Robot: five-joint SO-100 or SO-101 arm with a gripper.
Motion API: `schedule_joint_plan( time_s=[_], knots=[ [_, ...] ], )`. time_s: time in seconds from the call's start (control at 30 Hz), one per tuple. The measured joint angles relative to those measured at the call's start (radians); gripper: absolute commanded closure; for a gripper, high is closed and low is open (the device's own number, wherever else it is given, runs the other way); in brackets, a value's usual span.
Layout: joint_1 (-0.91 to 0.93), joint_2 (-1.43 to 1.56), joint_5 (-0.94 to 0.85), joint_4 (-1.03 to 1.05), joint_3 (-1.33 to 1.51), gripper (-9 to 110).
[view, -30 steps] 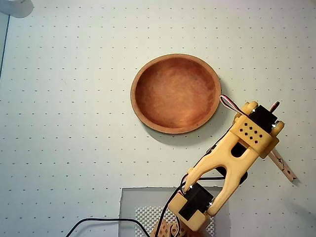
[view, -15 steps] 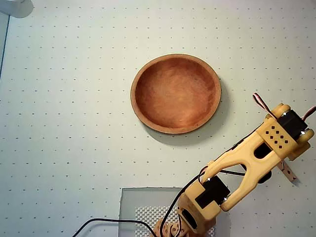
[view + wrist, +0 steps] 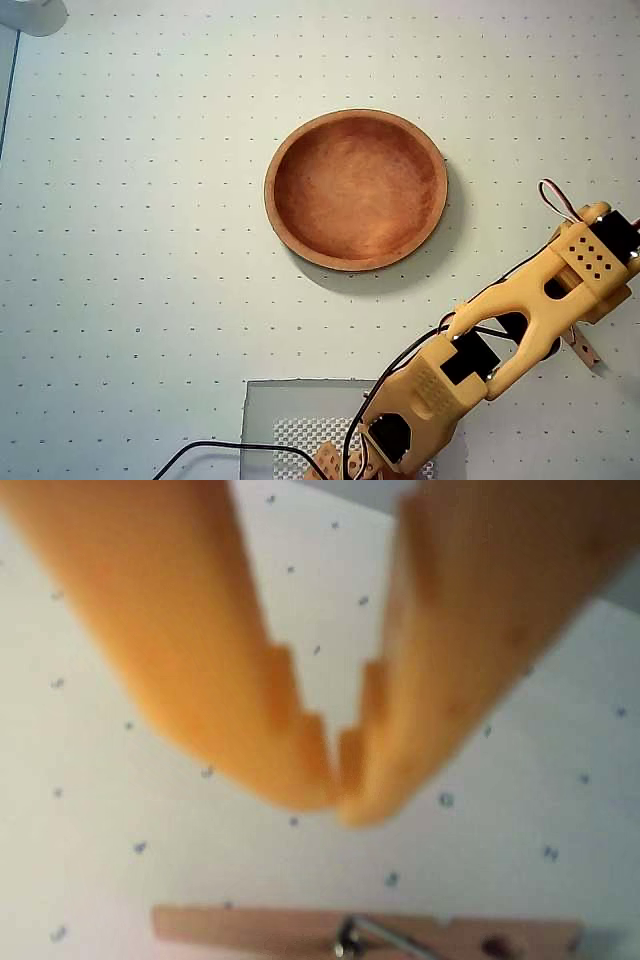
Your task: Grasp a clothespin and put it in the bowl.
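Wrist view: gripper (image 3: 340, 780) hovering with its tips closed together, holding nothing, above the clothespin (image 3: 365, 935).
The clothespin is lying flat on the dotted tabletop (image 3: 140, 200), long axis left-right here, its lower edge cut off. In the overhead view the arm is hiding all but its end (image 3: 581, 349), near the right edge, well apart from the bowl (image 3: 356, 190).

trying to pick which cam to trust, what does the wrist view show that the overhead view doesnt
Only the wrist view shows the gripper's fingertips touching with nothing between them, and most of the clothespin with its metal spring, lying flat just beyond the tips. Only the overhead view shows the bowl, empty, and the whole arm, which hides most of the clothespin. Both show the dotted table and some of the clothespin.
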Motion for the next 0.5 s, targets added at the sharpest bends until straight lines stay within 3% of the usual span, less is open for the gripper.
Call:
schedule_joint_plan(
  time_s=[0.5],
  knots=[
    [0.097,-0.091,0.003,0.009,-0.002,103]
  ],
)
